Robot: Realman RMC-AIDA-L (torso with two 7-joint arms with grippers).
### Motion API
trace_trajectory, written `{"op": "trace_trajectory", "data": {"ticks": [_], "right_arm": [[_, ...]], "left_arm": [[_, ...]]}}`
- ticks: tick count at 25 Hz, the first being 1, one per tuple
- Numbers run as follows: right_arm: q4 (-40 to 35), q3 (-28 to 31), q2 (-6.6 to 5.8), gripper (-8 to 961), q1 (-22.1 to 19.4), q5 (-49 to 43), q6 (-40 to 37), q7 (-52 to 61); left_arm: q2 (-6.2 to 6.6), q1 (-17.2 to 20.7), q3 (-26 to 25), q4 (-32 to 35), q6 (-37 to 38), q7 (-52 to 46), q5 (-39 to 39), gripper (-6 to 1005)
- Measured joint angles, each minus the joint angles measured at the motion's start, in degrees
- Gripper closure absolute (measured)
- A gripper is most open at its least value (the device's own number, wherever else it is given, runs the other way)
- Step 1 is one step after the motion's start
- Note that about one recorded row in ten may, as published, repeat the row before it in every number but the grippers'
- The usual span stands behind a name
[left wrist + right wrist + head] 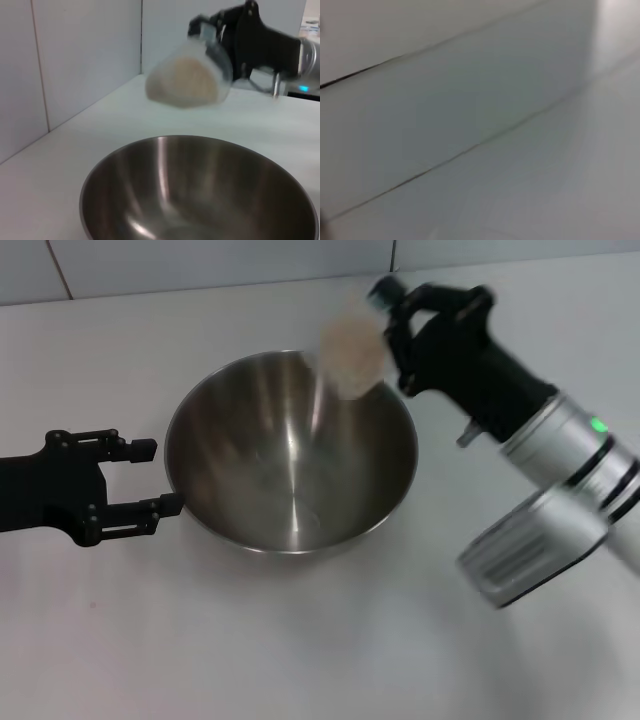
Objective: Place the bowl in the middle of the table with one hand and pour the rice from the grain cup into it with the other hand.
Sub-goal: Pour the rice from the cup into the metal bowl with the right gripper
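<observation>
The left gripper (150,478) sat just left of the bowl (290,455), its fingers spread apart, one fingertip touching or nearly touching the rim and nothing held. The bowl stood upright near the middle of the table (300,640), steel inside shiny and seemingly without grains. Right of the bowl's centre, above its far rim, the right gripper (385,315) was closed on the grain cup (352,352). The cup was tipped hard, its long axis slanting down toward the bowl's hollow, so the mouth lay bowl-side of the gripper. The rice (186,82) filled it as a pale pinkish mass; I judge the pour was about to spill
</observation>
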Motion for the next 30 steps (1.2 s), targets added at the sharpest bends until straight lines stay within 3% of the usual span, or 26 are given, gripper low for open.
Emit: {"op": "trace_trajectory", "data": {"ticks": [1,2,15,24,27,30], "right_arm": [[3.10,0.23,0.04,917,0.88,-1.44,1.89,-13.35],[3.10,0.23,0.04,916,0.88,-1.44,1.89,-13.35],[9.67,2.12,0.13,904,1.56,-4.44,7.08,-66.97],[9.84,2.27,0.13,896,2.40,-5.33,8.35,-86.01],[9.44,2.13,0.13,894,2.34,-6.85,9.88,-87.72],[11.53,5.97,0.13,891,1.98,-8.03,9.77,-84.56]], "left_arm": [[0.01,0.00,-0.01,0.00,0.02,-0.04,0.00,296],[0.01,0.00,-0.01,0.00,0.02,-0.04,0.00,296],[0.09,-0.69,0.58,0.00,0.13,-0.57,0.09,296],[0.10,-1.82,1.47,0.65,0.21,-1.90,0.92,296],[0.04,-2.60,1.47,0.70,0.20,-2.69,2.59,296],[-0.05,-2.74,1.47,0.72,0.20,-2.79,2.96,297]]}}
